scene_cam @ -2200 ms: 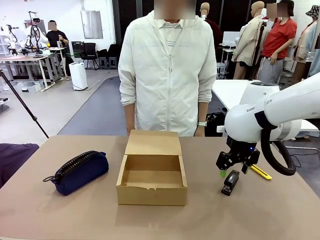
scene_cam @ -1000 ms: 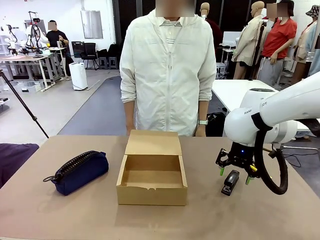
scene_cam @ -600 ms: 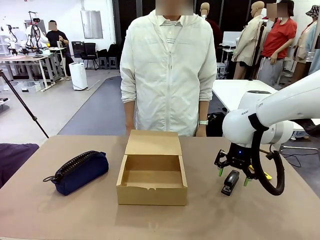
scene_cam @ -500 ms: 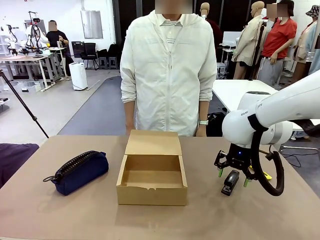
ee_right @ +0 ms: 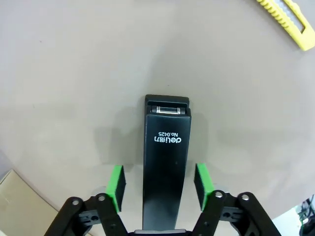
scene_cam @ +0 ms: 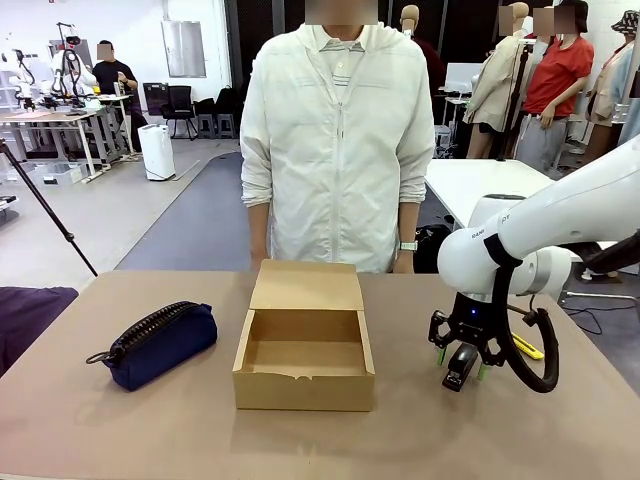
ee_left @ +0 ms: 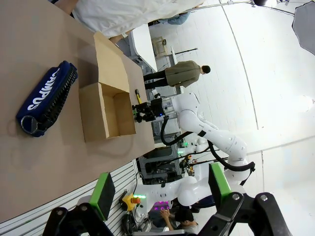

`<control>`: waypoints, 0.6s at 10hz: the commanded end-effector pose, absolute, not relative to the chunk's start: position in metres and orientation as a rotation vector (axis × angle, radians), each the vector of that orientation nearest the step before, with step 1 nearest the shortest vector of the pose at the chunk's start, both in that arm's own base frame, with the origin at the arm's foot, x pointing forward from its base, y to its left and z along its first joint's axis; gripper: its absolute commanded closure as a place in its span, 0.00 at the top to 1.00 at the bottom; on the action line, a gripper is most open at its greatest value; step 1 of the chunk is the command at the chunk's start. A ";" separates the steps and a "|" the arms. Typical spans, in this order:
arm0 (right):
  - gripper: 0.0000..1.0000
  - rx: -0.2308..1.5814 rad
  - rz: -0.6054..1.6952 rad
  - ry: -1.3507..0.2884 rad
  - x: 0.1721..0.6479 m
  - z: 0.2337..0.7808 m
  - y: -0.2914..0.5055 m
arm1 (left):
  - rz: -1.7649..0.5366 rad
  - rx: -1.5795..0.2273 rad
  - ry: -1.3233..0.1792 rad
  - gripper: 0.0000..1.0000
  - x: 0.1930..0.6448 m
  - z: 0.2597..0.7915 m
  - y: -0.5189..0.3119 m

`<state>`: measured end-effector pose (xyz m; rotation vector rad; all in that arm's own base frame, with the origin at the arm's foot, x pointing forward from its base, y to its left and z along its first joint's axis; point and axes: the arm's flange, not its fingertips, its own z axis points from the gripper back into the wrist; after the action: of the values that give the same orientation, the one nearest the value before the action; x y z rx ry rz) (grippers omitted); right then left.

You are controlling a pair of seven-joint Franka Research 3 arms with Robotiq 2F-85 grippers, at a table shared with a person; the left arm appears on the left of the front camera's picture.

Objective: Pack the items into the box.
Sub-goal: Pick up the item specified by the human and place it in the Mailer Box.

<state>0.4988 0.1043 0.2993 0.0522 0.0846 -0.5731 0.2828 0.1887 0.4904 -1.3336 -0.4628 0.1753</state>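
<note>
Tabletop [scene_cam: 120,430] tan, box [scene_cam: 304,378] mid-table, grey floor [scene_cam: 150,215] beyond

The right arm [scene_cam: 560,215] comes in from the counter's [scene_cam: 150,430] right side and bends down at the wrist, so the right claw [scene_cam: 461,365] points straight down, low over the surface near the right edge – its green pads [ee_right: 116,188] parted. The left claw [ee_left: 161,189] hangs high off the counter, jaws spread wide.
</note>
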 end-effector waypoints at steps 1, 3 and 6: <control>0.00 0.027 -0.571 0.061 0.501 0.305 0.106 | 0.162 -1.355 -0.484 1.00 0.283 0.492 0.189; 0.00 0.021 -0.566 0.072 0.501 0.305 0.106 | 0.162 -1.355 -0.484 1.00 0.283 0.492 0.189; 0.00 0.017 -0.557 0.077 0.501 0.305 0.106 | 0.162 -1.355 -0.484 1.00 0.283 0.492 0.189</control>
<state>0.4986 0.1047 0.3043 0.0518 0.0832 -0.5703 0.2828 0.1887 0.4904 -1.3336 -0.4628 0.1753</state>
